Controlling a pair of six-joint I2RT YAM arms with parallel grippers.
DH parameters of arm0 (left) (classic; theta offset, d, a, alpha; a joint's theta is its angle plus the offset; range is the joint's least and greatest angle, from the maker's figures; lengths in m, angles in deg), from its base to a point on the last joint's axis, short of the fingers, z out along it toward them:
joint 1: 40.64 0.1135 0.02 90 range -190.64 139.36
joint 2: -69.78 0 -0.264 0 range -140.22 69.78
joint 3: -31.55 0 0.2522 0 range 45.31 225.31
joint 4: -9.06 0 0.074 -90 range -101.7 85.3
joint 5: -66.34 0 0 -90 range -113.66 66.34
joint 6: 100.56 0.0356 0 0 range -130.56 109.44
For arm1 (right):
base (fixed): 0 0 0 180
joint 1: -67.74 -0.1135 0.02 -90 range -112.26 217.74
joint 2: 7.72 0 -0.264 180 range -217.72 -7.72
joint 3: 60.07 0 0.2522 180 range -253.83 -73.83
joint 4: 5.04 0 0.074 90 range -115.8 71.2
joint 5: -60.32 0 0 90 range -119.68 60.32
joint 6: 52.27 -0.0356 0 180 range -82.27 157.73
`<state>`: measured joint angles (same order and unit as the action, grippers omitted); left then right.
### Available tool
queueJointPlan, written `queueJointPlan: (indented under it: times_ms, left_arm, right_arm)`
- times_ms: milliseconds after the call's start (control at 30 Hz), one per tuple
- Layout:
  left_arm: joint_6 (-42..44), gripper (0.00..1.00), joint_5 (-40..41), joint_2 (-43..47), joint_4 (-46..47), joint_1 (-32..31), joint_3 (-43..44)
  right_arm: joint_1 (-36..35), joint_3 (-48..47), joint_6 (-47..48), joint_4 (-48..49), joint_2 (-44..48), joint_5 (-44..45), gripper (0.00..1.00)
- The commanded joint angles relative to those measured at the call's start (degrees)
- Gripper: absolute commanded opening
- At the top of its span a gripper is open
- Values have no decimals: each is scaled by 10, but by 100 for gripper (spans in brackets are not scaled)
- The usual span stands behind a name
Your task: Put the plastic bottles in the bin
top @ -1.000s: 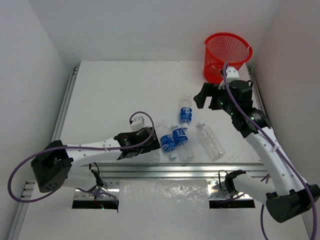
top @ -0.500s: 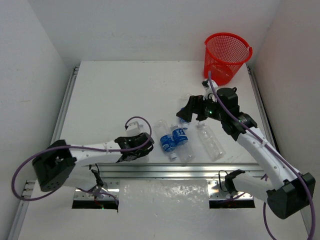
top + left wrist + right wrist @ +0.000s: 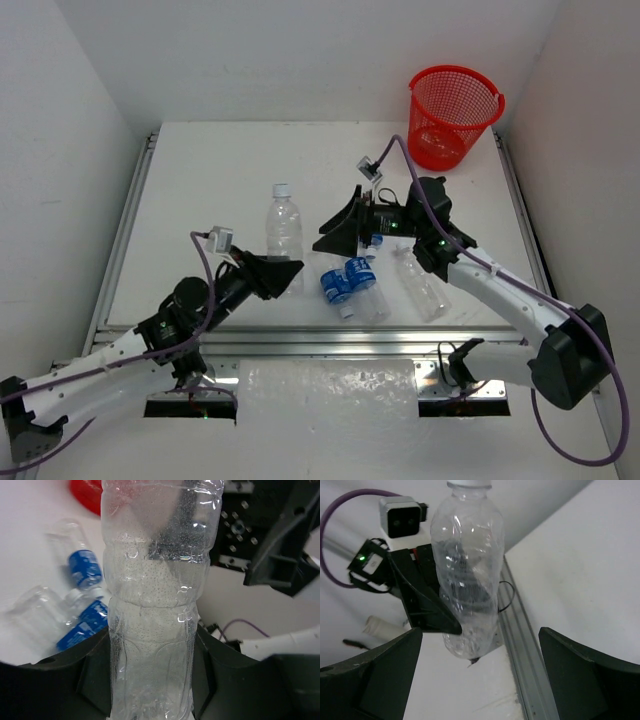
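Cap [image 3: 281,189] of upright bottle [image 3: 284,232] shows overhead, cropped from left wrist view.

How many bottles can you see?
5: upright bottle in the left end effector, two blue-labelled mid-table, one clear beside them, one under the right end effector. Others may hide.
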<state>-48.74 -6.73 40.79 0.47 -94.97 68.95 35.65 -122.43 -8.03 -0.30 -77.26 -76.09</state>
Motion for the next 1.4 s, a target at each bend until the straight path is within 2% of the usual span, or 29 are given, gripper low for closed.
queueJointPlan:
  times_ms: [0, 67, 233, 267, 300, 333, 367, 400, 433, 467, 500, 533, 567, 667, 767, 867, 933, 967, 1000, 1033, 1100, 1200, 1267, 1300, 1333, 1367]
  left_arm:
    - [61, 0, -144, -35, 115, -2, 15]
    - [59, 1, -197, -71, 140, -2, 32]
    - [54, 7, -261, -146, 157, -2, 78]
    - [53, 9, -280, -151, 160, -2, 82]
    - [52, 12, -287, -156, 162, -2, 87]
    - [55, 22, -290, -164, 156, -2, 97]
    - [55, 37, -286, -167, 142, -2, 104]
    - [55, 58, -252, -167, 123, -2, 112]
    - [55, 86, -221, -159, 101, -2, 128]
    - [44, 94, -183, -154, 32, -2, 139]
    - [40, 99, -92, -149, -6, -2, 151]
    - [35, 100, -48, -138, -49, -2, 178]
    - [8, 100, 40, -134, -165, -2, 195]
    - [-44, 100, 167, -121, -374, -2, 261]
    - [-73, 100, 237, -101, -517, -3, 308]
    - [-34, 100, 258, -60, -523, -3, 299]
    - [-18, 100, 260, -33, -508, -3, 268]
    - [-21, 100, 264, -27, -510, -2, 259]
    - [-30, 100, 267, -22, -515, -3, 252]
    - [-51, 100, 273, -19, -520, -3, 238]
    - [-47, 100, 271, -20, -513, -3, 238]
    - [-36, 100, 272, -37, -500, 0, 236]
    - [-25, 100, 251, -64, -494, 1, 236]
    - [-24, 100, 248, -73, -496, 2, 238]
    - [-26, 100, 246, -81, -498, 2, 239]
    - [-29, 100, 246, -93, -500, 2, 242]
  right_arm:
    - [-8, -11, -36, 137, -10, -75, 99]
    - [-9, -25, -36, 142, -22, -88, 99]
    - [-14, -36, -52, 183, -31, -126, 99]
    - [-14, -40, -48, 169, -32, -125, 96]
    - [-14, -42, -42, 162, -36, -125, 89]
    - [-13, -49, -30, 155, -38, -126, 50]
    - [-12, -54, -23, 146, -39, -130, 3]
    - [-10, -59, -12, 101, -39, -116, 0]
    - [-7, -66, 25, 72, -31, -103, 0]
    - [4, -69, 47, 40, -25, -84, 0]
    - [13, -73, 63, -24, -20, -32, 0]
    - [42, -79, 84, -50, -14, -8, 0]
    - [63, -84, 86, -73, -15, 15, 0]
    - [163, -123, 81, -178, -27, 102, 0]
    - [220, -214, 134, -251, -68, 221, 0]
    - [257, -335, 165, -289, -143, 348, 0]
    - [296, -451, 174, -307, -194, 377, 0]
    - [306, -502, 181, -345, -225, 412, 0]
    - [315, -553, 189, -363, -294, 427, 0]
    - [319, -657, 212, -381, -331, 445, 0]
    - [343, -791, 241, -406, -432, 488, 0]
    - [353, -865, 259, -371, -519, 526, 0]
    - [357, -855, 270, -309, -538, 531, 0]
    - [358, -855, 284, -298, -557, 531, 4]
    - [358, -864, 289, -291, -568, 527, 19]
    - [359, -887, 291, -294, -576, 513, 47]
